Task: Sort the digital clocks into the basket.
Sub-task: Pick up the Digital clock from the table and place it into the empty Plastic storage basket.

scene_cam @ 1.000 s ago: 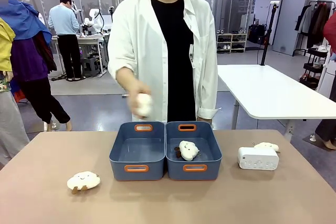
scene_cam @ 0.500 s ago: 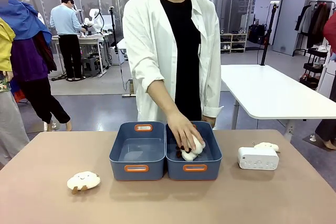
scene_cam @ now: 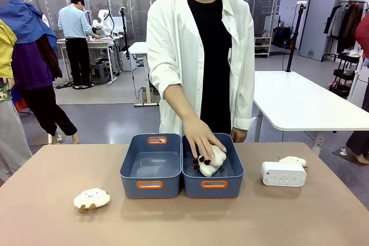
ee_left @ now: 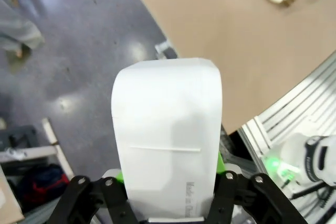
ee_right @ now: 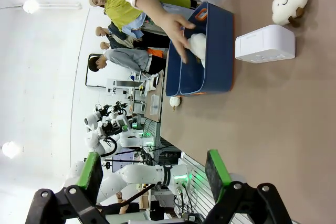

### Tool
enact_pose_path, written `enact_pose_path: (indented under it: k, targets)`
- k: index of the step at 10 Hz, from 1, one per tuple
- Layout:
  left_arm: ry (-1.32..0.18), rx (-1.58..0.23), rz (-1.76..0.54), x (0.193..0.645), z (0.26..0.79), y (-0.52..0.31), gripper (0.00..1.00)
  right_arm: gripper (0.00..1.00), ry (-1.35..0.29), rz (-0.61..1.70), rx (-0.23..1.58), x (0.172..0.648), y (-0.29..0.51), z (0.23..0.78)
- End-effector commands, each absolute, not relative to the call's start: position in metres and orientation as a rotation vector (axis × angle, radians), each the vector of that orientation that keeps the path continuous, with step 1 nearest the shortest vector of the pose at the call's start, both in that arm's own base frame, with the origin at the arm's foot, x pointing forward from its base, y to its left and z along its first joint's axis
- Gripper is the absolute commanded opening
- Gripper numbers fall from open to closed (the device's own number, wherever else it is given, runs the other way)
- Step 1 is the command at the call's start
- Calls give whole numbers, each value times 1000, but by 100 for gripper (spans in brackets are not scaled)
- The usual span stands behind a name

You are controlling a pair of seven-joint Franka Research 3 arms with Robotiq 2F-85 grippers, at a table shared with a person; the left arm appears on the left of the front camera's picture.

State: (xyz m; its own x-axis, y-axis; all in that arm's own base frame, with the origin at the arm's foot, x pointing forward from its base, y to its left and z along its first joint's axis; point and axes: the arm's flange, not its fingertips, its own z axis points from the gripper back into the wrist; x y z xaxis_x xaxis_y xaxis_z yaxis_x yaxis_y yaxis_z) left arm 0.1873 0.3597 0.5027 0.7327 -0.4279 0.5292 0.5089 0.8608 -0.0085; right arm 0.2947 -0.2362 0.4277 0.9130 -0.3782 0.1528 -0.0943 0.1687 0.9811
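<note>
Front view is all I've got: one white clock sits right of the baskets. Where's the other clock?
Observer: The left wrist view has it. The left pincer is shut on a white clock.
Operator: Is it over the table?
Observer: Hard to say. Behind it I see grey floor and the edge of the table.
Operator: Right pincer?
Observer: The right pincer is open, with nothing between its green pads.
</note>
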Motion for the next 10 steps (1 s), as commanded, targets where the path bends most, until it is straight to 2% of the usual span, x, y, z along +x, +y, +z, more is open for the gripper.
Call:
enact_pose_path:
  k: [1,2,3,5,7,9,10]
  targets:
    - [-511,-177,-419,196,560,303,55,100,-415,-187,1397,292,-236,430]
    - [-555,-261,-509,200,589,267,55,100,-415,-187,1397,292,-236,430]
    - [-477,-255,-556,213,605,225,55,100,-415,-187,1397,292,-236,430]
    - [-393,-298,-817,253,621,131,55,100,-415,-187,1397,292,-236,430]
    - [-381,-514,-825,284,630,54,55,100,-415,-187,1397,292,-236,430]
    - [-338,-543,-868,302,622,-33,55,100,-415,-187,1397,292,-236,430]
    - [-357,-501,-900,308,617,-76,55,100,-415,-187,1397,292,-236,430]
